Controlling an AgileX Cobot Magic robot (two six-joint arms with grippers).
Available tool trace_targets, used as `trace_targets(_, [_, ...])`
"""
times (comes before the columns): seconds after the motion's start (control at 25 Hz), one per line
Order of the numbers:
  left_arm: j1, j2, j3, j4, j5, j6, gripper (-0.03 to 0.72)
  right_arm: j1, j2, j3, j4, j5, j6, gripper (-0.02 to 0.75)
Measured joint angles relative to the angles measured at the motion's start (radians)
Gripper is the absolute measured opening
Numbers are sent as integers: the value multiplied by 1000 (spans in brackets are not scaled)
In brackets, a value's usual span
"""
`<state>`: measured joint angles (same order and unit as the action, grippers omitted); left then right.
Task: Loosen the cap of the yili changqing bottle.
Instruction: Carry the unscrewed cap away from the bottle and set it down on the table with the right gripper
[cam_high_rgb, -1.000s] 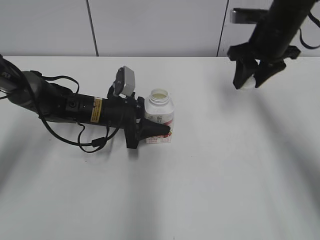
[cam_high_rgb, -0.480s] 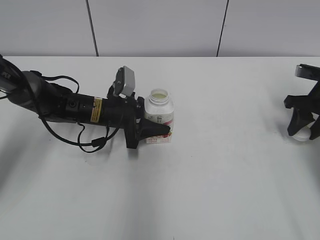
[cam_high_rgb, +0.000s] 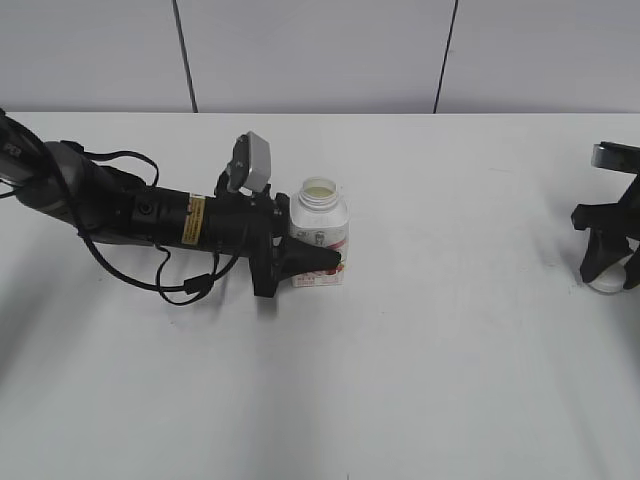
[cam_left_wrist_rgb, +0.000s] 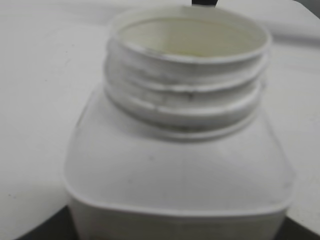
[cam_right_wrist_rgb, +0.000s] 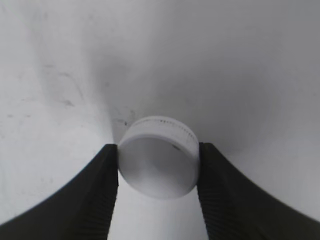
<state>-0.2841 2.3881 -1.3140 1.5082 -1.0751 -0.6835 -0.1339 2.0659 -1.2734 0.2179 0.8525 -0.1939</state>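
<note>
Cap off, right gripper setting it down far from the bottle.

The bottle stands upright w/ its threaded neck bare; left gripper is clamped on its body, fingers along the label side. The cap is well to the right of the bottle, pinched between the right gripper's two fingers by its ribbed rim, tilted a bit, low over the counter; can't tell if it touches yet. Judgement: loosening is done, what's left is the set-down. To do it well: lower till the cap sits flat, then open slowly & lift straight up so it doesn't roll. Keep the left grip steady so the open bottle doesn't tip.
</note>
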Motion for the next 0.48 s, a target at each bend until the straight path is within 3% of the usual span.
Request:
trace_targets(0.2, [0, 0, -1, -1, 1, 0, 366, 0, 0, 0, -1, -1, 0, 390])
trace_targets(0.4, [0, 0, -1, -1, 1, 0, 366, 0, 0, 0, -1, -1, 21, 545])
trace_targets(0.48, [0, 0, -1, -1, 2, 0, 366, -1, -2, 0, -1, 9, 24, 565])
